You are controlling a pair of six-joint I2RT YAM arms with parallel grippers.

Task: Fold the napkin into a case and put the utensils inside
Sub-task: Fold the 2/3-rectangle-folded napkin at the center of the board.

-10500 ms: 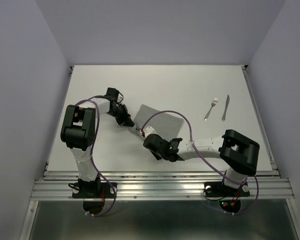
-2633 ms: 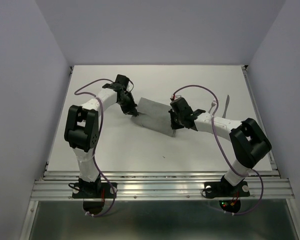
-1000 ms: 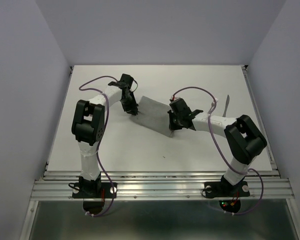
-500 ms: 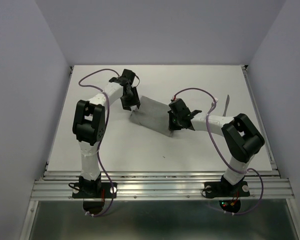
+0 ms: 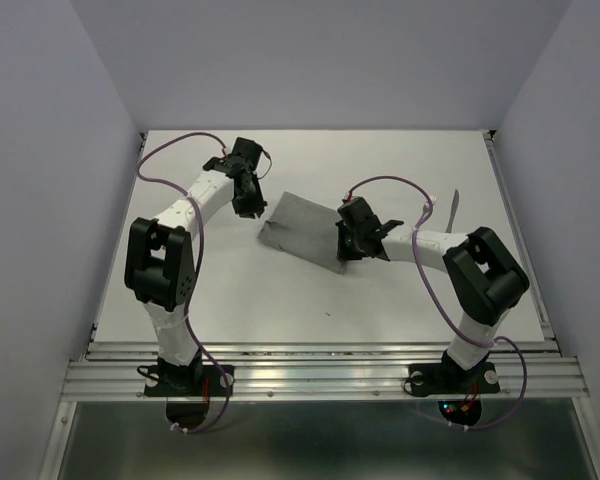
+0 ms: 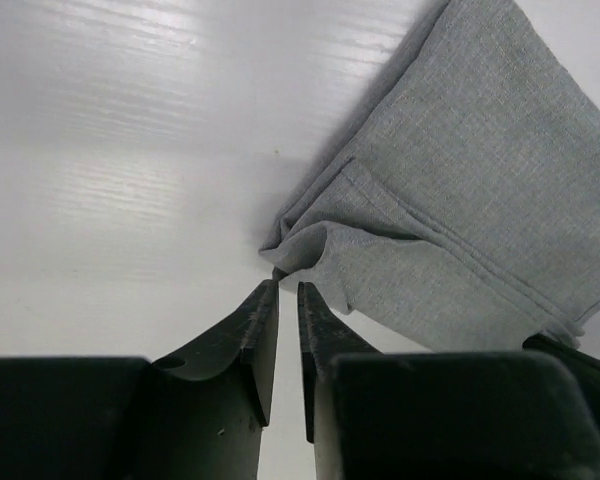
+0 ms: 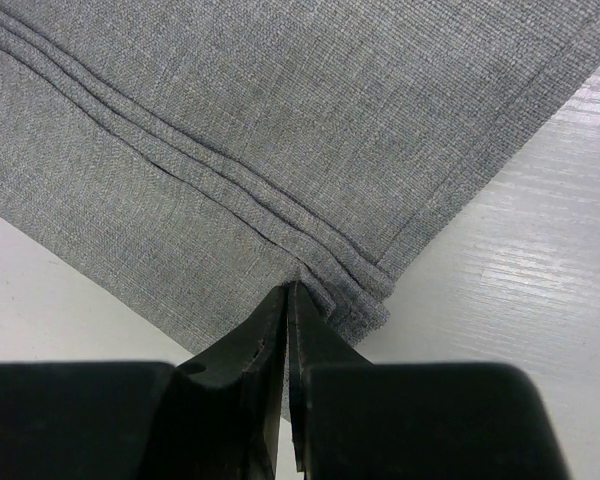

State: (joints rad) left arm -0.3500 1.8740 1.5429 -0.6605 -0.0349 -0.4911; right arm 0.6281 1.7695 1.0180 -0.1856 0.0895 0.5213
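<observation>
From above: shows the napkin (image 5: 300,230) already doubled into a slanted strip, held only by the right jaws. Puts the left gripper (image 5: 250,203) at one end and the right gripper (image 5: 345,250) at the other. Leaves the knife (image 5: 454,203) well behind the right jaws, untouched (fork too blurred to place).

Left wrist: finds the jaws barely parted, gripping nothing. Sets a rumpled napkin (image 6: 450,190) corner just ahead of the tips, not touching.

Right wrist: finds the jaws pinched tight on the napkin (image 7: 280,130) at its layered edge, with stacked folds running straight into the tips.

Judged so: folding well underway, not yet a tidy case; loading the utensils wholly left
</observation>
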